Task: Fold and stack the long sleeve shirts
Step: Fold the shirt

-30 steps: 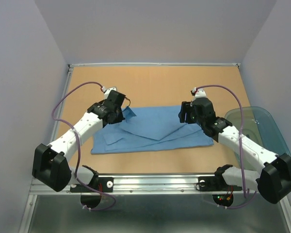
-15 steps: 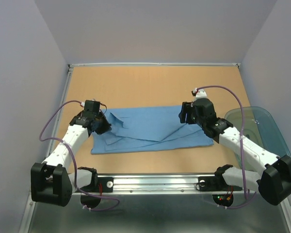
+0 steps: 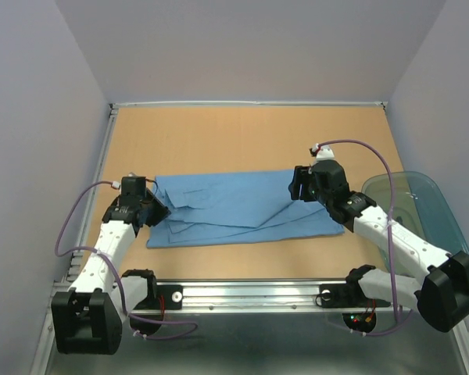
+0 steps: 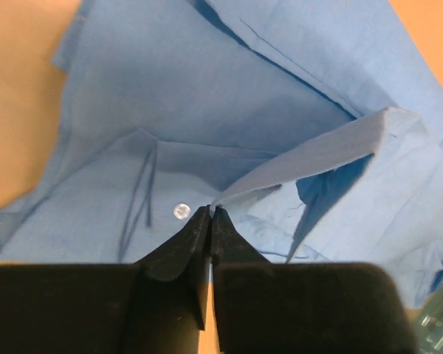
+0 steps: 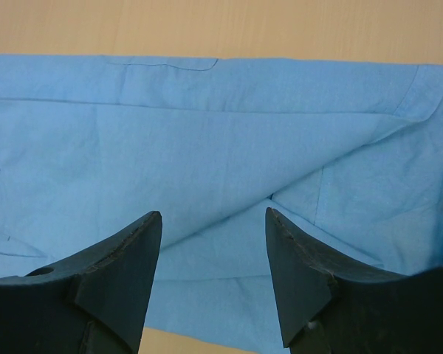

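You have the shirt (image 3: 242, 207) lying flat across the middle of the table (image 3: 242, 133). Its long side runs left to right, and bare table lies behind it and in front of it. The tub (image 3: 422, 195) stands at the table's right edge, near the shirt's right end but apart from it. Your left claw (image 4: 210, 212) is at the shirt's left end, tips just parting at a lifted fold of cloth. Your right claw (image 5: 213, 214) is over the shirt's right end, towards its far edge, tips spread above the cloth. Your arms reach in from the near edge, one on each side of the shirt.
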Action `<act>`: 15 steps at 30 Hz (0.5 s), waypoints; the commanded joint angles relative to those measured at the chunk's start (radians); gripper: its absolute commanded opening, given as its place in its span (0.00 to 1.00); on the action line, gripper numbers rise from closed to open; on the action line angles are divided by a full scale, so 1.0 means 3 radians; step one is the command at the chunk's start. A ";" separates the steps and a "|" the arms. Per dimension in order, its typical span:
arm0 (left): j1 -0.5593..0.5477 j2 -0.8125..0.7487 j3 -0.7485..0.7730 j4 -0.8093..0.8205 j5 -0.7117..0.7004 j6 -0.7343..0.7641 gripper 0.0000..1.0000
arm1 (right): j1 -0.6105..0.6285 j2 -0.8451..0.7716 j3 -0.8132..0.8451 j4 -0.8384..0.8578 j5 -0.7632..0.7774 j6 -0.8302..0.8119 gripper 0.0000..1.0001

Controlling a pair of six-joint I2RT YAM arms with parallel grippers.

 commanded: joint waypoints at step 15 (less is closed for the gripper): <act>-0.0048 0.0110 0.0713 0.0219 0.0114 0.0562 0.79 | -0.0023 0.0194 0.0058 0.0136 -0.0279 0.0340 0.61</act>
